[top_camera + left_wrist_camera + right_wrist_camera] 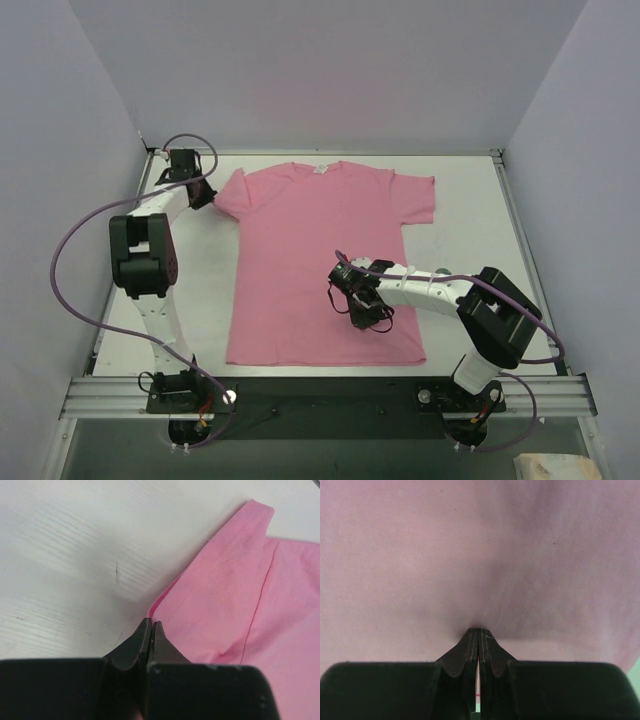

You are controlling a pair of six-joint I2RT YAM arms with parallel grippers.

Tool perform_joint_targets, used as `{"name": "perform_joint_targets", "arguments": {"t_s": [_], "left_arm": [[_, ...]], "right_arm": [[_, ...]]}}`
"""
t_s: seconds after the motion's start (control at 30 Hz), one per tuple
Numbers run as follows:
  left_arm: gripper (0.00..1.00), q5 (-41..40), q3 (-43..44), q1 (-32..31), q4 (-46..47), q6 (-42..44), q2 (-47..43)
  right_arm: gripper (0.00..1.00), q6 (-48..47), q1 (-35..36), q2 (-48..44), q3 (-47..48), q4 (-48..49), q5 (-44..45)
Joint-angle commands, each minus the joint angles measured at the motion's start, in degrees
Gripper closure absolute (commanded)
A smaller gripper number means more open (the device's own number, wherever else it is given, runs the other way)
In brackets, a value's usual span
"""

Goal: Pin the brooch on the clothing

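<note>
The clothing, a pink T-shirt point(320, 265), lies spread flat on the white table, neckline at the far side. My left gripper point(203, 193) is at the shirt's left sleeve. In the left wrist view its jaws point(151, 623) are shut, with the sleeve's hem edge point(210, 590) running into the tips. My right gripper point(366, 308) rests on the lower middle of the shirt. In the right wrist view its jaws point(479, 631) are shut, tips pressed against the pink fabric point(470, 555), which dimples around them. The brooch is not in view.
White table point(470, 235) with a raised rim at the far and right sides. A metal rail point(320, 390) runs along the near edge by the arm bases. Grey walls enclose the table.
</note>
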Motion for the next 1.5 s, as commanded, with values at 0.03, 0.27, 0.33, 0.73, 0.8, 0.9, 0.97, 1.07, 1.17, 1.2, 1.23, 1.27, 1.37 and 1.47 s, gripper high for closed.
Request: {"name": "perform_joint_targets", "arguments": {"t_s": [0.03,0.27,0.33,0.73,0.8,0.9,0.97,1.07,1.17,1.2,1.23,1.27,1.37,1.47], "left_arm": [[1.00,-4.62,-3.37,1.01,0.98,-0.72,-4.95],[1.00,-8.30,-9.17,2.07,0.72,-3.62,-7.50],[1.00,-8.83,-9.97,2.42,0.19,-4.06,-8.03],[1.00,-9.46,-18.84,3.56,0.19,-9.68,-13.74],[1.00,-7.53,-21.65,4.44,3.50,-10.91,-15.75],[0.99,-3.83,-27.19,5.40,8.17,-12.41,-17.26],[0.87,-1.99,-28.51,5.67,9.24,-12.50,-17.26],[0.56,-0.31,-29.57,5.94,10.99,-11.89,-18.05],[0.35,-0.22,-30.71,5.94,11.18,-11.71,-20.07],[0.32,-0.22,-31.15,5.85,11.35,-11.62,-21.64],[0.31,-0.22,-31.50,5.85,11.44,-11.19,-22.44],[0.31,-0.22,-32.38,5.85,11.70,-11.09,-23.40],[0.30,-0.14,-33.78,5.76,12.05,-10.48,-28.06],[0.30,1.71,-35.37,5.06,13.54,-9.43,-32.63]], "right_arm": [[1.00,0.44,1.14,3.50,-2.51,-6.92,-0.28],[1.00,0.35,1.23,3.32,-2.07,-6.92,-0.19],[1.00,0.35,1.23,3.14,-1.98,-6.92,-0.19],[1.00,0.97,1.23,2.44,-1.72,-6.48,-0.19],[1.00,0.88,1.23,2.53,-1.63,-6.30,-0.28],[1.00,0.71,1.32,2.62,-1.36,-6.22,-0.28],[1.00,0.70,1.32,2.27,-1.28,-6.22,-0.10],[1.00,0.27,1.23,1.30,-0.58,-6.22,0.51],[1.00,-0.26,1.15,-0.01,0.74,-6.22,1.22],[1.00,-0.70,0.88,-0.46,1.62,-6.30,1.31],[1.00,-0.87,0.53,-0.81,1.97,-6.30,1.92],[1.00,-1.31,0.18,-1.86,2.50,-6.30,2.36],[1.00,-3.16,-3.06,-3.27,4.96,-6.22,3.68],[1.00,-6.23,-7.63,-3.98,7.59,-4.64,4.03]]}}
